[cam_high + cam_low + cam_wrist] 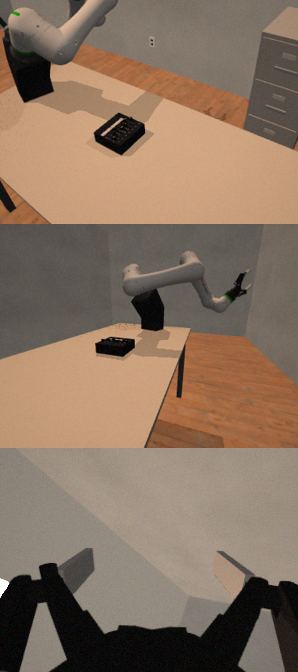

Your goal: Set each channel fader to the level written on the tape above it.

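Note:
The lighting desk (119,133) is a small black box standing on the table, with a white tape strip along one edge and a row of small faders beside it; the levels and cap positions are too small to read. It also shows in the exterior view (115,345). My gripper (244,279) is open and empty, raised high in the air beyond the table's edge, far from the desk. In the wrist view my open fingers point at bare walls and ceiling; the desk is not in that view.
The arm's black base (32,77) stands on the table's far left corner. A grey filing cabinet (275,79) stands on the floor at the right, beyond the table. A wall socket (151,41) is on the back wall.

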### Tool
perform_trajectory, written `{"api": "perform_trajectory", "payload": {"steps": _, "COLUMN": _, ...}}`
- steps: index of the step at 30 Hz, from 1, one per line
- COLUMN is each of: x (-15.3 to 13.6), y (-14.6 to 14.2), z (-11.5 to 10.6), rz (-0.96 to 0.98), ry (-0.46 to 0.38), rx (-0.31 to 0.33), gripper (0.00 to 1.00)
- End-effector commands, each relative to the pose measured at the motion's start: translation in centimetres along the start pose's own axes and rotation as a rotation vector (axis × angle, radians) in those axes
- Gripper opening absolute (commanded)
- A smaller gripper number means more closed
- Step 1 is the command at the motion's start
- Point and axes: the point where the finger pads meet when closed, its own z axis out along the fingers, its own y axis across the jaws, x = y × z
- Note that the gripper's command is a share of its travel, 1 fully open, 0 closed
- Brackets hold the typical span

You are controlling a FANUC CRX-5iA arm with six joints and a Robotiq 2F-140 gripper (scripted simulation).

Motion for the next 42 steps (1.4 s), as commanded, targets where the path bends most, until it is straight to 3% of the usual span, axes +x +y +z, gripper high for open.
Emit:
{"api": "perform_trajectory", "payload": {"steps": 1, "x": 0.0, "y": 0.0, "z": 0.0, "rz": 0.0, "ry": 0.0, "rx": 0.001, "gripper": 1.0}}
{"api": "perform_trajectory", "payload": {"steps": 23, "x": 1.0, "y": -0.3, "z": 0.2, "rz": -0.024, "ry": 0.007, "rx": -0.016, "gripper": 1.0}}
{"api": "perform_trajectory", "payload": {"steps": 26, "x": 3.3, "y": -1.0, "z": 0.5, "rz": -0.074, "ry": 0.022, "rx": -0.051, "gripper": 1.0}}
{"api": "perform_trajectory", "payload": {"steps": 32, "x": 10.7, "y": -3.5, "z": 0.3, "rz": -0.237, "ry": 0.065, "rx": -0.174, "gripper": 1.0}}
{"api": "perform_trajectory", "payload": {"steps": 34, "x": 10.7, "y": -3.5, "z": 0.3, "rz": -0.237, "ry": 0.065, "rx": -0.174, "gripper": 1.0}}
{"api": "perform_trajectory", "payload": {"steps": 36, "x": 15.0, "y": -5.1, "z": -0.5, "rz": -0.329, "ry": 0.086, "rx": -0.25, "gripper": 1.0}}
{"api": "perform_trajectory", "payload": {"steps": 39, "x": 17.3, "y": -6.1, "z": -1.3, "rz": -0.379, "ry": 0.096, "rx": -0.294, "gripper": 1.0}}
{"api": "perform_trajectory", "payload": {"steps": 42, "x": 22.3, "y": -8.3, "z": -3.6, "rz": -0.488, "ry": 0.113, "rx": -0.396, "gripper": 1.0}}
